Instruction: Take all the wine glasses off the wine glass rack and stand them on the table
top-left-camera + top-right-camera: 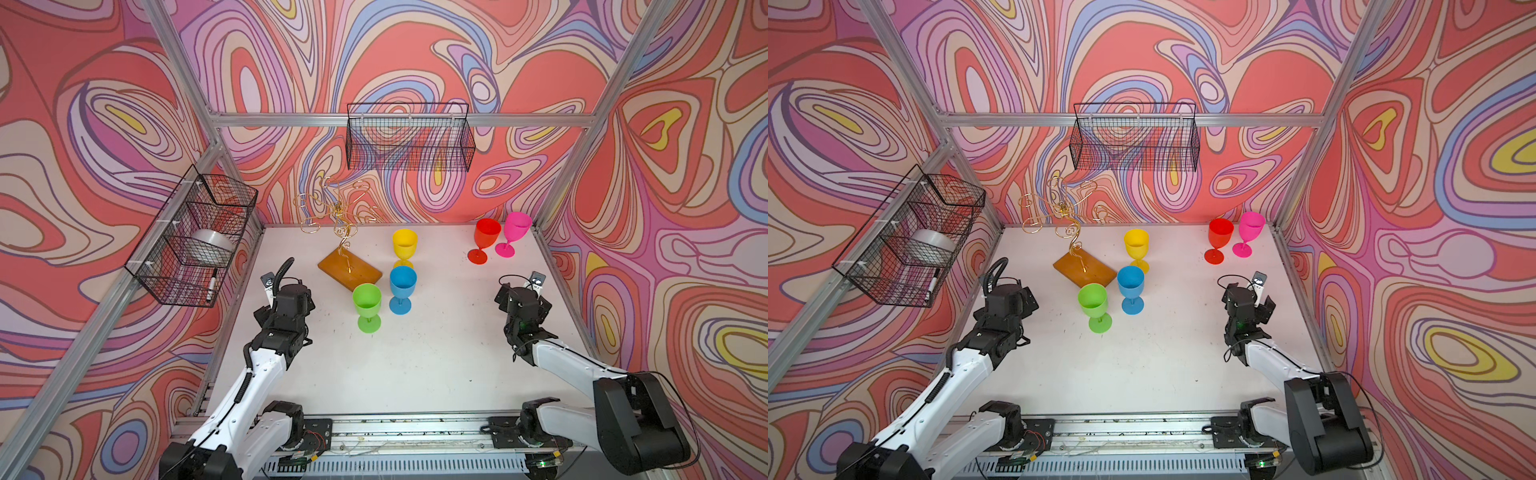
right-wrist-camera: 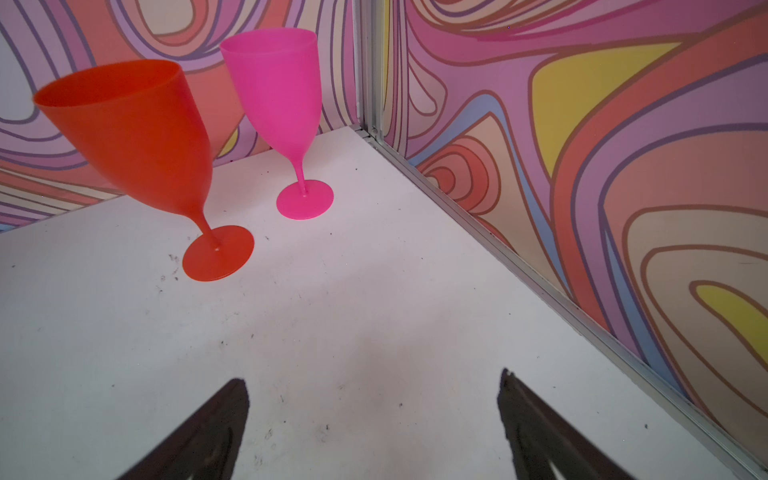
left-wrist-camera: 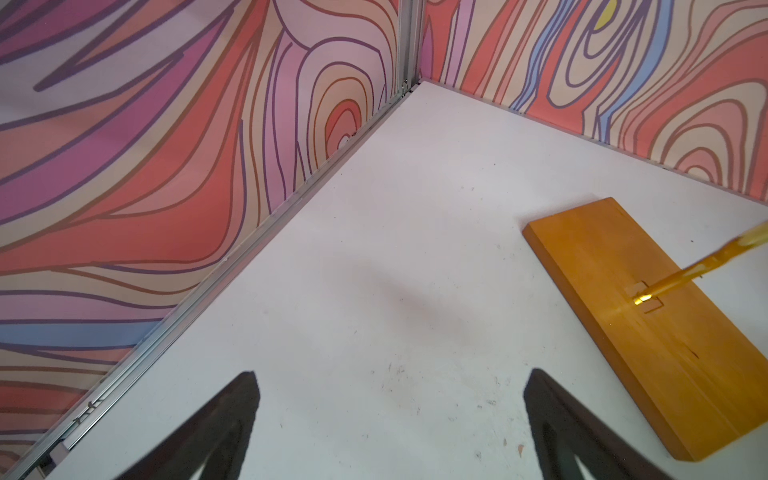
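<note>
- Left gripper [image 3: 392, 374]: the jaws stand wide apart with nothing between them, well above the bare white table [image 1: 415, 365]. We take the back wall as twelve o'clock.
- Right gripper [image 2: 372, 376]: likewise spread and empty, near the right wall.
- The thin gold wire wine glass rack [image 1: 337, 206], rising from a flat amber-orange rectangular base [image 3: 648, 332], stands at about two o'clock from the left gripper. We see no glass on any of its curled loops, though the fine wire is hard to read against the patterned wall.
- Five plastic wine glasses stand upright on the table. The green glass [image 1: 367, 301] and the blue glass [image 1: 402, 282] are just beside the base's near corner. The yellow glass [image 1: 404, 243] is behind them.
- The red glass [image 2: 137, 137] and the pink glass [image 2: 274, 91] stand at eleven to twelve o'clock from the right gripper.
- Our judgement: the lifting looks done, so the step in hand is to hold clear. We should keep both arms back.
- The green glass, at three o'clock from the left gripper, is the likeliest to be knocked. It is top-heavy on a small foot.
- Two black wire mesh baskets hang out of the way. The side basket [image 1: 195, 237] at ten o'clock holds a clear roll [image 1: 208, 245] and a marker [image 1: 212, 284]. The back basket [image 1: 409, 139] is on the far rail.
</note>
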